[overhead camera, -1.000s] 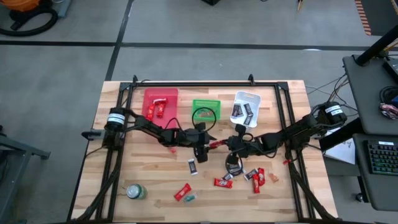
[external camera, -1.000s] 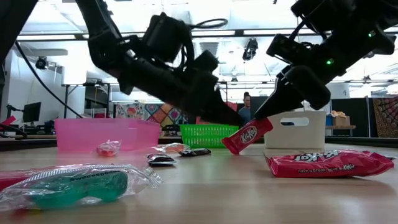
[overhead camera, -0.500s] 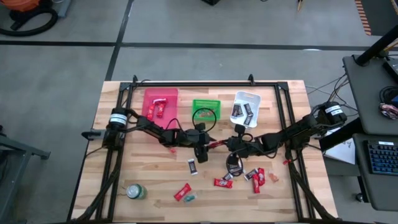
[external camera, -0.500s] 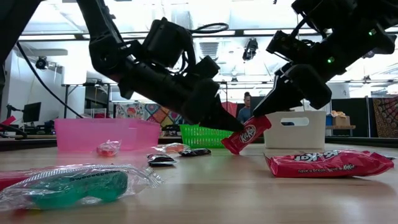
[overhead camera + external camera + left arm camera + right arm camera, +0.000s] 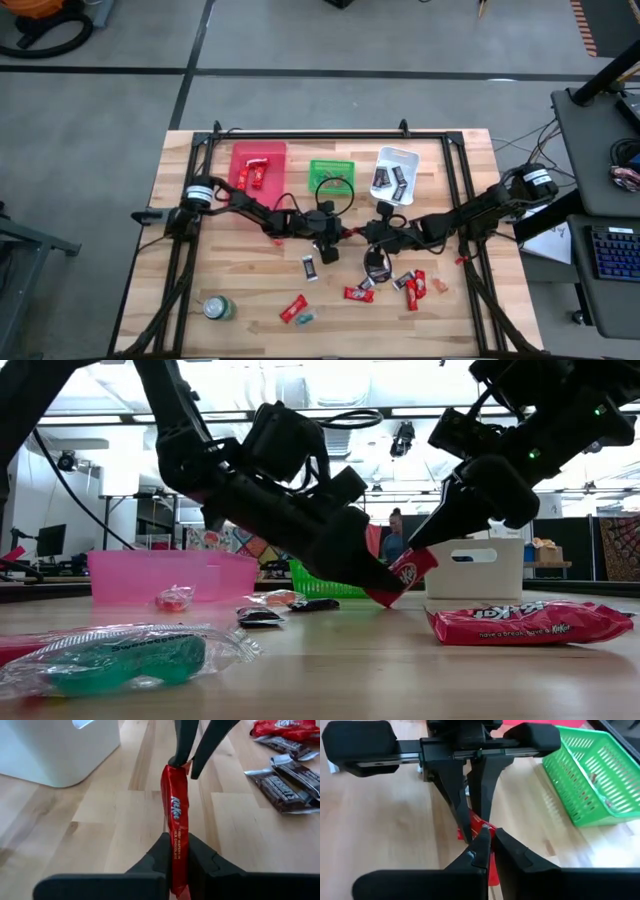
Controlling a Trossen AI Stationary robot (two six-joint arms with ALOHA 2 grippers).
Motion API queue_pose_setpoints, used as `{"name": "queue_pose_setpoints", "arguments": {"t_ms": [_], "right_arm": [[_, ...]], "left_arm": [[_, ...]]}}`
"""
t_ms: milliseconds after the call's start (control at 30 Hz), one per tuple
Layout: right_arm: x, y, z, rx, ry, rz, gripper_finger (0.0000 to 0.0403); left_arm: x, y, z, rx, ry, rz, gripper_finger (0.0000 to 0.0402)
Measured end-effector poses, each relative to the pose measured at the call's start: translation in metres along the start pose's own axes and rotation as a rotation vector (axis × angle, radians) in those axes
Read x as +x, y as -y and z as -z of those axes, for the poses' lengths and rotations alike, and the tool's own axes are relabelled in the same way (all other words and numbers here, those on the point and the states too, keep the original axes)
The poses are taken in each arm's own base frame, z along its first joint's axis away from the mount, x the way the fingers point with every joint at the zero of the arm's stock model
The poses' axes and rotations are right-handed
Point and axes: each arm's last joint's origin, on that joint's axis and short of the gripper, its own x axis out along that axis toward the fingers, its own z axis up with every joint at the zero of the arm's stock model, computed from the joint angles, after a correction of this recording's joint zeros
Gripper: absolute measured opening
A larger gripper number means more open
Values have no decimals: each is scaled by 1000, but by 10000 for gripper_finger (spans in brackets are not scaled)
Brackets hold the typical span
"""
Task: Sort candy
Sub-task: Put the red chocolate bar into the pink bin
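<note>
Left gripper [image 5: 179, 851] pinches one end of a single red candy bar [image 5: 176, 815], right gripper [image 5: 487, 842] clamps the other, mid-table in front of three bins: pink bin [image 5: 258, 160], green basket [image 5: 332, 170], white bin [image 5: 397, 160].

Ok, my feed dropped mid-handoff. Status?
Left gripper and right gripper both shut on one red KitKat, opposite ends, mid-table, just above the wood. White bin and green basket close by; nothing between them.
</note>
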Motion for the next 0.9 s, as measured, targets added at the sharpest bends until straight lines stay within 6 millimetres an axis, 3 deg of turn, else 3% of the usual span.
{"name": "queue_pose_setpoints", "arguments": {"t_ms": [233,433,700,900], "right_arm": [[-4,1,-4,38,17,-23,67],[-17,6,-15,82,72,-33,105],[-44,19,-36,191,209,-2,107],[-61,27,-46,240,282,-15,108]], "left_arm": [[-10,-1,-11,8,-43,-2,4],[-32,-3,-35,8,-71,-29,2],[-98,-19,-78,26,-183,-253,5],[-150,-44,-85,-43,-337,-472,7]]}}
